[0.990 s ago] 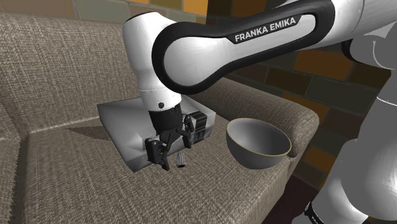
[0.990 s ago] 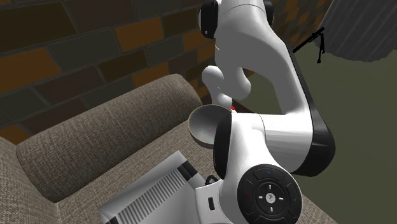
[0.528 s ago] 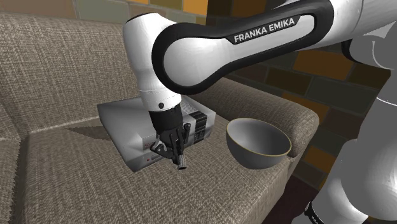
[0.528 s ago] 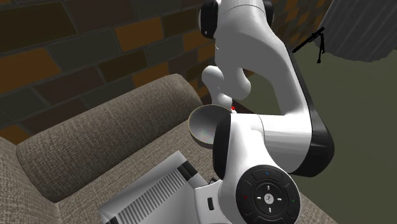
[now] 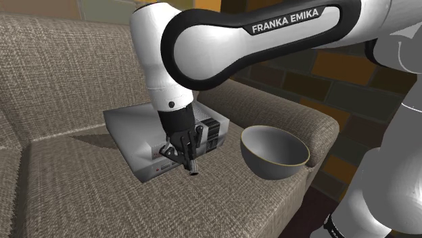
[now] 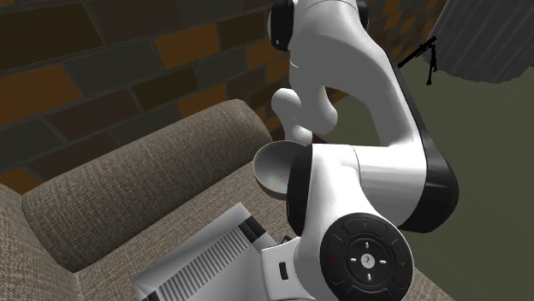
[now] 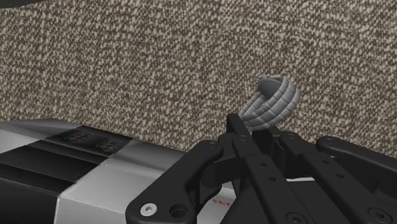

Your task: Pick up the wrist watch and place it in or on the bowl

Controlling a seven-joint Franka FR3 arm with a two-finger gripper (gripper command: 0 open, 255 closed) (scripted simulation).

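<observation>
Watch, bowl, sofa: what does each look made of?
The watch: plain grey, ribbed links like a metal or rubber band; unclear which. The bowl: smooth dark grey with a soft sheen and pale rim, possibly glazed ceramic or metal. The sofa: coarse woven fabric, speckled brown-beige, matte.

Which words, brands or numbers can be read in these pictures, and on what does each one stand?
"FRANKA EMIKA": white letters on a black part of the arm, shoulder view.
Small red marks on the front of the grey box: too small to read.
No text shows on the wrist watch or the bowl.
</observation>
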